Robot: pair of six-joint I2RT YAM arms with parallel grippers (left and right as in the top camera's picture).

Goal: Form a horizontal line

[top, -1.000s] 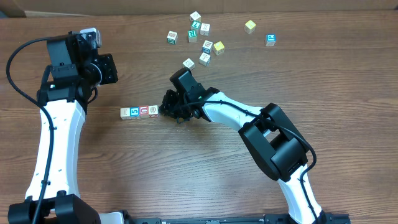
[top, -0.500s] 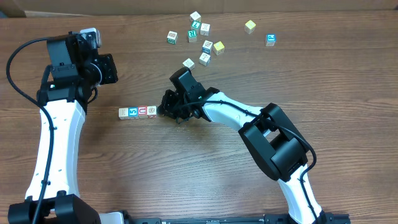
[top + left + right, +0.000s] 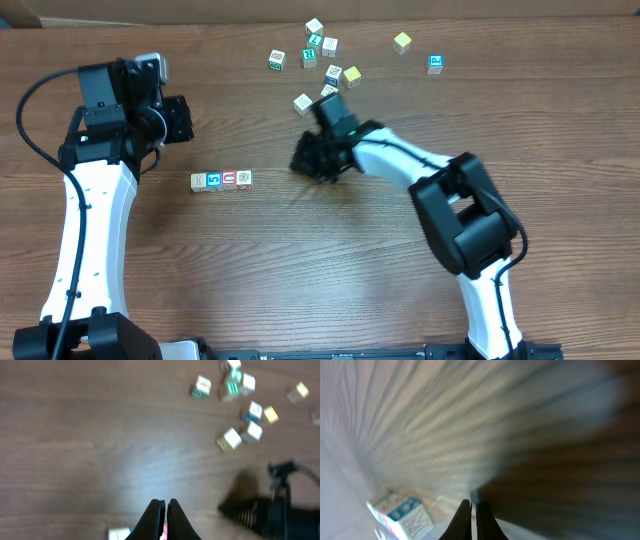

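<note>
Left jaws closed, empty, raised over worktop (image 3: 150, 260). Row of 4 blocks (image 3: 221, 180) already lined up left of centre: task barely begun. Right jaws closed, empty, well apart from row. About 10 loose blocks (image 3: 334, 73) scattered far side, unplaced; nearest block (image 3: 303, 102) just beside right arm (image 3: 400, 165), nothing blocking row's free end.

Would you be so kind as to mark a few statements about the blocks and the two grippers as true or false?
1. A row of blocks lies side by side on the table. True.
2. The right gripper is touching that row. False: it is clear of the row, off to the row's right.
3. The left gripper is wide open. False: it is shut, with nothing in it.
4. Loose blocks lie scattered towards the table's far edge. True.
</note>
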